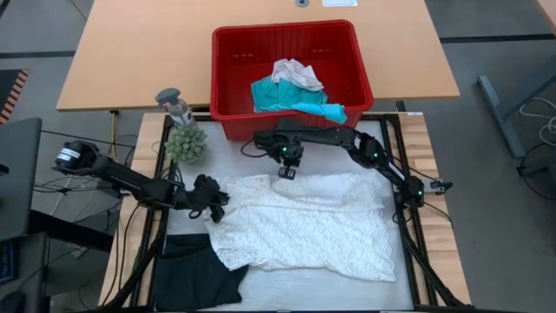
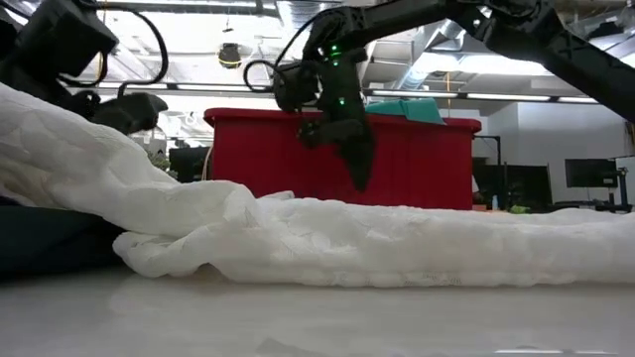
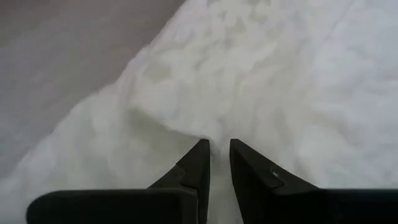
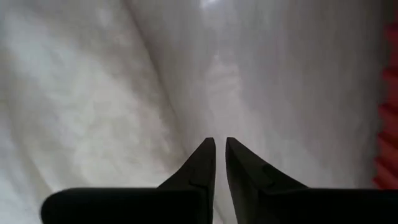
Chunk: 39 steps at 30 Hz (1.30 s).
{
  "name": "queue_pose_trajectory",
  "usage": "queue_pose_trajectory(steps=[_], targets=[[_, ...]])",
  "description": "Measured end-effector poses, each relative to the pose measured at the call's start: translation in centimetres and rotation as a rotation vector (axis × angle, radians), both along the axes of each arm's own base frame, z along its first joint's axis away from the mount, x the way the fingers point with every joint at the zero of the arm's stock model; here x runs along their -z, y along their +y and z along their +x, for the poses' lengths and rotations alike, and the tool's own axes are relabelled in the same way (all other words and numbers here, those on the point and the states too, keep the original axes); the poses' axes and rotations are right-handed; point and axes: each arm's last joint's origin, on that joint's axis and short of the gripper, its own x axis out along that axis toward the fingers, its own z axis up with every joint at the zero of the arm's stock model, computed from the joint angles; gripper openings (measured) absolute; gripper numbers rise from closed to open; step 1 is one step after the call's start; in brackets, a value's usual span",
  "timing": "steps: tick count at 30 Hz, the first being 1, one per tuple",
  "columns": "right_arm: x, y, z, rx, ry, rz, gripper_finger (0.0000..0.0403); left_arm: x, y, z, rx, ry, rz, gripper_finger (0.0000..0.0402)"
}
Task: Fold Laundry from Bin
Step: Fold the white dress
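Note:
A white lacy garment [image 1: 304, 222] lies spread across the middle of the table. My left gripper [image 1: 214, 207] is at its left edge and is shut on it. My right gripper [image 1: 287, 171] hangs pointing down just above the garment's far edge, between it and the red bin [image 1: 347, 52]. Its fingers [image 2: 359, 169] are shut and hold nothing. The bin stands at the far side and holds a teal garment [image 1: 282, 96] and a white one [image 1: 297, 74]. A black garment [image 1: 195, 269] lies flat at the near left, partly under the white one. My left gripper pinches the white garment's left edge [image 3: 208, 135] between its two fingertips, coming slanting down from the table's left. The cloth puckers into a small ridge at the tips. That side [image 2: 89, 149] rises off the table, while the rest lies on the table.
A small green plant [image 1: 185, 143] and a grey object [image 1: 174, 103] stand at the far left beside the bin. Black frame rails [image 1: 395, 174] run along the work mat's edges. The wooden table [image 1: 130, 52] reaches beyond the bin.

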Motion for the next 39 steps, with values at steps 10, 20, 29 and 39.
queue_pose_trajectory(steps=[10, 20, 29, 39], targets=[[-6.4, 2.8, -6.3, 0.200, -0.091, -0.072, 0.0015, -1.7, 0.2, -0.2, -0.014, -0.079, 0.031, 0.0049], [-5.8, 14.5, -9.7, 0.013, -0.626, -0.021, 0.0064, -8.3, -2.0, 1.4, 0.533, -0.285, -0.053, 0.0049], [-3.5, 23.5, -10.9, -0.211, -0.637, 0.090, 0.0080, -13.9, -6.9, 1.8, 1.014, -0.249, 0.322, 0.0053], [-0.2, 30.2, -13.2, -0.171, -0.496, 0.135, 0.0228, -14.1, -12.9, 3.6, 1.347, -0.042, 0.523, 0.0145]])
